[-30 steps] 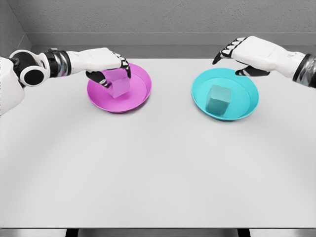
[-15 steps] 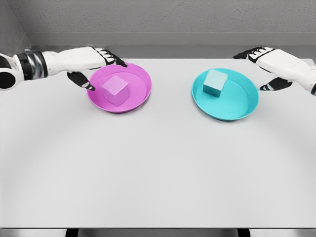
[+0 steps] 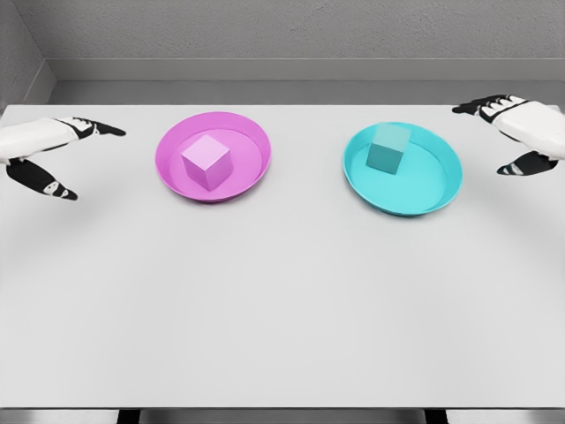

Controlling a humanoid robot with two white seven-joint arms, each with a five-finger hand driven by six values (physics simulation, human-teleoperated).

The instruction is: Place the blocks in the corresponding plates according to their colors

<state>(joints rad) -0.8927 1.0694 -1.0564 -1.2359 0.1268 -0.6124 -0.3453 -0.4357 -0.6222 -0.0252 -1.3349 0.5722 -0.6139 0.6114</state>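
A second ago the left hand [image 3: 42,150] was curled over the pink block [image 3: 207,162] in the pink plate [image 3: 252,141]; half a second ago it had let go and hung at the plate's left rim, and now it has drawn back to the table's left edge, well apart from the plate, fingers spread. The right hand [image 3: 521,132] has likewise pulled away from above the cyan plate [image 3: 441,190] to the far right edge, fingers open. The cyan block [image 3: 388,148] has shifted from the plate's middle to its back, leaning tilted against the far wall.
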